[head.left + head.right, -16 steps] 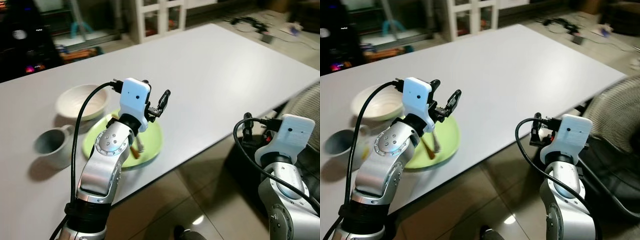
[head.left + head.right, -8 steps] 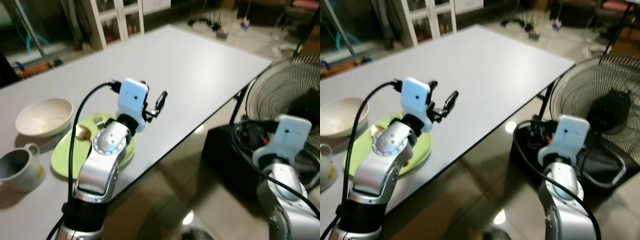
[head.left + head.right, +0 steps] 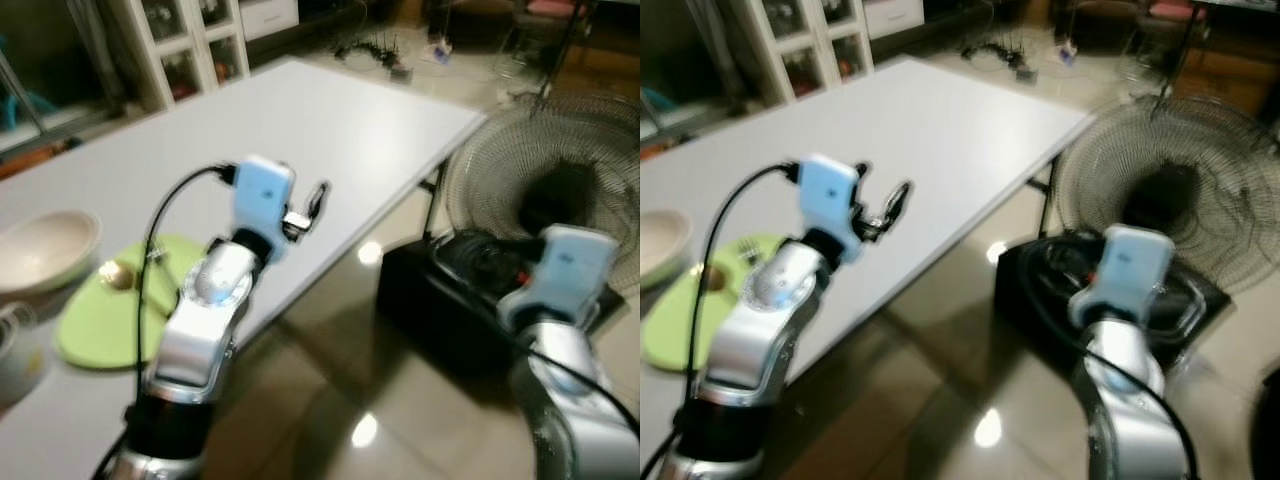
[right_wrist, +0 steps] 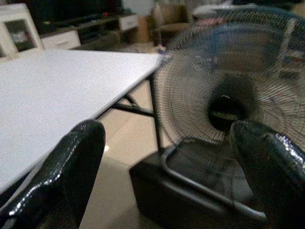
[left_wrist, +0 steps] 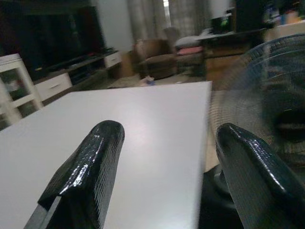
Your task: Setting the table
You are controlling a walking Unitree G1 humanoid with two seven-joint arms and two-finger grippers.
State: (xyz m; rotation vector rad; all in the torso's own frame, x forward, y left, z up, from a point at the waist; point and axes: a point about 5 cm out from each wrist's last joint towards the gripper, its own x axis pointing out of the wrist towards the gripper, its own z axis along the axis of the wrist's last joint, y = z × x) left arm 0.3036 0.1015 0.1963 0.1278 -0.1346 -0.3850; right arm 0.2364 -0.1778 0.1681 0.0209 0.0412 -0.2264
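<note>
The left hand (image 3: 305, 208) hangs spread wide above the white surface (image 3: 330, 120), gripping nothing. The right hand (image 4: 167, 157) is likewise spread and empty, off the surface's edge near a fan (image 3: 1160, 195). A green plate (image 3: 110, 315) and bowl (image 3: 40, 250) sit at the surface's left.

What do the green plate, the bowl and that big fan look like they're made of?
The plate looks like matte plastic or melamine: flat, even lime colour, no glaze shine, though blur leaves it open. The bowl seems ceramic: off-white, thick-rimmed, softly glossy. The fan has a thin wire grille, probably metal, around a dark hub that looks like plastic.
</note>
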